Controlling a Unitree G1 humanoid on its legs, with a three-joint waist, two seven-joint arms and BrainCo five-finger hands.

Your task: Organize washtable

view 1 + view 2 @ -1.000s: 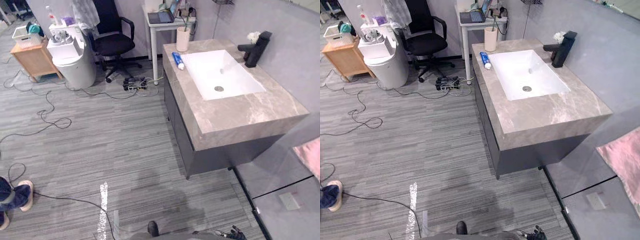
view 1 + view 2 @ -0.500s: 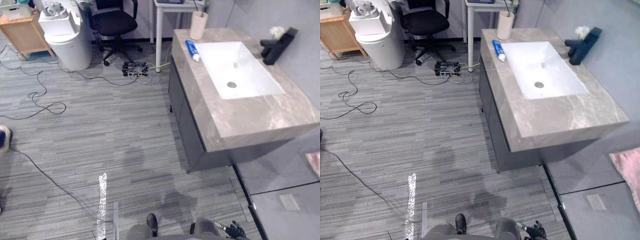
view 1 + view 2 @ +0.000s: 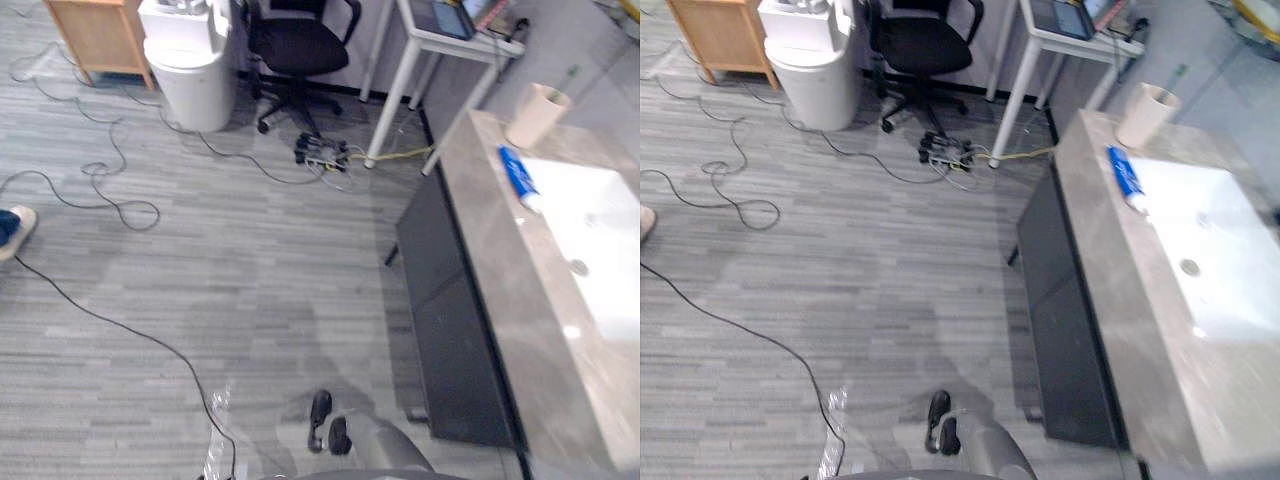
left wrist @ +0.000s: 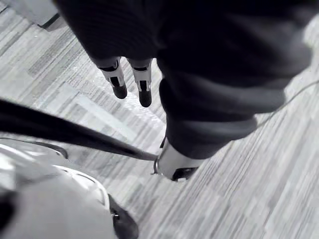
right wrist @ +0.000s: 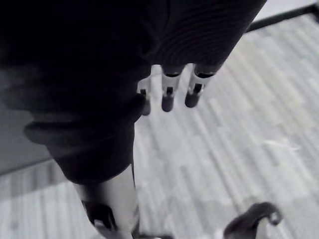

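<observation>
Both arms hang down beside the robot, over the floor (image 3: 840, 280). The left hand (image 4: 143, 84) points its silver, dark-tipped fingers straight down from under the ribbed cover, thumb apart, nothing between them. The right hand (image 5: 168, 94) is the same: fingers in a loose straight row, thumb lower down, released and empty (neither touches anything).

The washtable (image 3: 1110, 290) stands well apart from both hands, on the robot's right. Its far side and near corner are cut off by the picture's edge, and so is part of the sink (image 3: 1210, 250). On the top, a cup (image 3: 1140, 115) stands upright at the far corner, and a blue tube (image 3: 1123, 175) lies flat along the sink's rim, between the cup and the drain (image 3: 1189, 267). What the cup holds cannot be made out.

The top is a grey-beige veined stone slab over a flat dark cabinet front (image 3: 1060, 310); the sink is a white rectangular basin, the cup pale and tapered. The floor is grey with fine stripes. Farther off are a black office chair (image 3: 923, 45), a white toilet (image 3: 818, 70), a wooden cabinet (image 3: 725, 30) and a white table (image 3: 1060, 40). A person's shoe (image 3: 12, 228) shows at the left edge.
</observation>
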